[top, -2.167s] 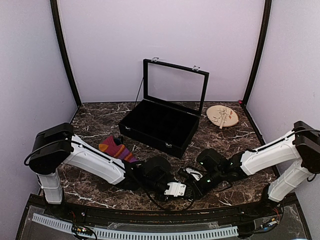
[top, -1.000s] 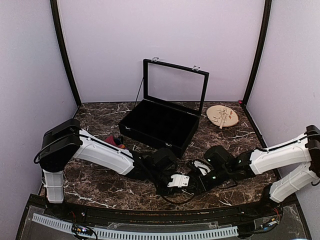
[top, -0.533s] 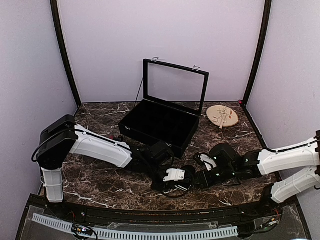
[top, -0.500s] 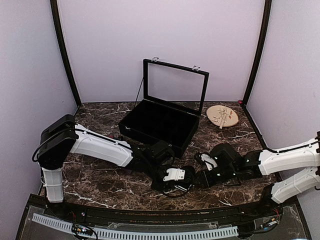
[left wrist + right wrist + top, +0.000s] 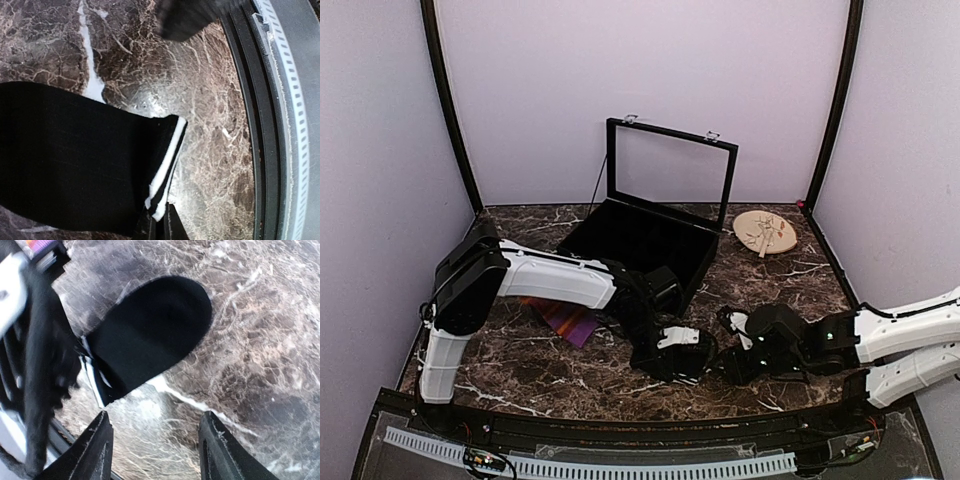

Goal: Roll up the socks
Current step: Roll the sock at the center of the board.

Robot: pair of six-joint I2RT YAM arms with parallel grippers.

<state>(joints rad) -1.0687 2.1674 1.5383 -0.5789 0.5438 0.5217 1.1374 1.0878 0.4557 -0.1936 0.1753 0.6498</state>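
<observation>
The black sock [image 5: 75, 160] lies flat on the marble, its white-striped cuff [image 5: 167, 160] toward the table's front edge. My left gripper [image 5: 159, 226] is shut on the corner of that cuff. In the right wrist view the same sock's rounded toe [image 5: 150, 335] lies just ahead of my right gripper [image 5: 157, 450], which is open over bare marble and holds nothing. The left gripper's body [image 5: 40, 365] stands at the sock's cuff end. The striped purple and orange sock [image 5: 565, 318] lies left of centre, partly under the left arm [image 5: 560, 280]. Both grippers meet at the front centre [image 5: 705, 358].
An open black case [image 5: 640, 250] with its glass lid raised stands behind the grippers. A round wooden plate [image 5: 765, 232] lies at the back right. The table's black front rail [image 5: 280, 125] runs close beside the sock's cuff.
My right gripper has opened wider and drawn back to the right. The left arm has swung away from the near edge, uncovering the striped sock, and its gripper has closed on the black sock's cuff.
</observation>
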